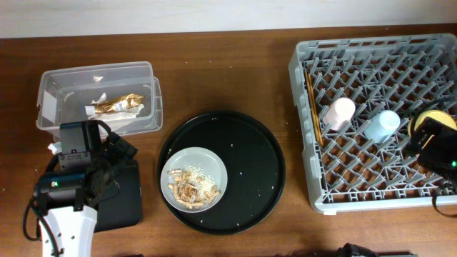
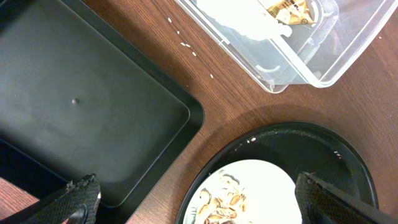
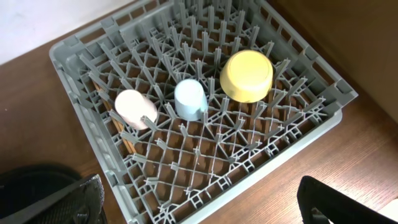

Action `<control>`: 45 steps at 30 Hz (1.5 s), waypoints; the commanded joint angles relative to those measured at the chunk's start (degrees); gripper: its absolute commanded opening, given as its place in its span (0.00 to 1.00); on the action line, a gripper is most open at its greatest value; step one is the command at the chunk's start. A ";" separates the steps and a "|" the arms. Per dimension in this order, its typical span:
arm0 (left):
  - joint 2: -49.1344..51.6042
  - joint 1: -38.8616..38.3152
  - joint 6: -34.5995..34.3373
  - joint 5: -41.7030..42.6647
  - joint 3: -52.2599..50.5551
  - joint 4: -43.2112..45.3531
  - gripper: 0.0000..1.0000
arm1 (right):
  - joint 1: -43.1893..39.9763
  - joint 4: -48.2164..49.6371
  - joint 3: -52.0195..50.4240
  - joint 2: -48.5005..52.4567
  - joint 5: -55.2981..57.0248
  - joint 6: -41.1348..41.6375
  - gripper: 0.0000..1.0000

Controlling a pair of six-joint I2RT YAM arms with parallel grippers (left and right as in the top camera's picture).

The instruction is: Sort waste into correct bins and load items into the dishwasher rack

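The clear tub (image 1: 50, 100) at the back left holds the gold foil wrapper (image 1: 116, 105) with white tissue (image 1: 134, 106) beside it; the wrapper also shows in the left wrist view (image 2: 289, 9). The small black tray (image 2: 81, 106) lies below the tub. The grey plate (image 1: 211, 160) with food scraps (image 1: 188, 187) sits on the round black tray (image 1: 257, 164). The rack (image 1: 371, 178) holds the pink cup (image 1: 340, 113), blue cup (image 1: 382, 125), yellow bowl (image 3: 247, 74) and chopsticks (image 1: 313, 103). My left gripper (image 2: 199, 208) is open above the small black tray. My right gripper (image 3: 205, 205) is open and empty over the rack's right side.
Rice grains are scattered on the round black tray and on the table beside the tub (image 2: 186, 45). A small white scrap (image 1: 53, 148) lies by the tub's front left corner. Bare wooden table (image 1: 214, 78) runs between the tub and the rack.
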 commanded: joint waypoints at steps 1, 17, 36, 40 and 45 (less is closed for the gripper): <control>-0.35 0.31 0.70 0.61 -0.04 -0.15 0.99 | -0.33 0.92 0.24 -4.90 1.09 0.04 0.98; -0.35 0.31 0.70 0.59 -0.04 -1.46 0.99 | -0.33 10.60 -12.48 -13.84 -1.77 0.04 0.98; -0.35 0.20 8.81 18.95 -0.04 -1.57 0.99 | -0.33 10.56 -12.52 -13.70 -1.90 0.04 0.98; -0.33 -2.58 18.75 28.94 0.59 0.31 0.99 | -0.33 10.58 -12.50 -13.70 -1.90 0.04 0.98; 0.94 -12.00 20.15 20.70 8.33 -4.17 1.00 | -0.33 10.58 -12.52 -13.70 -1.90 0.04 0.98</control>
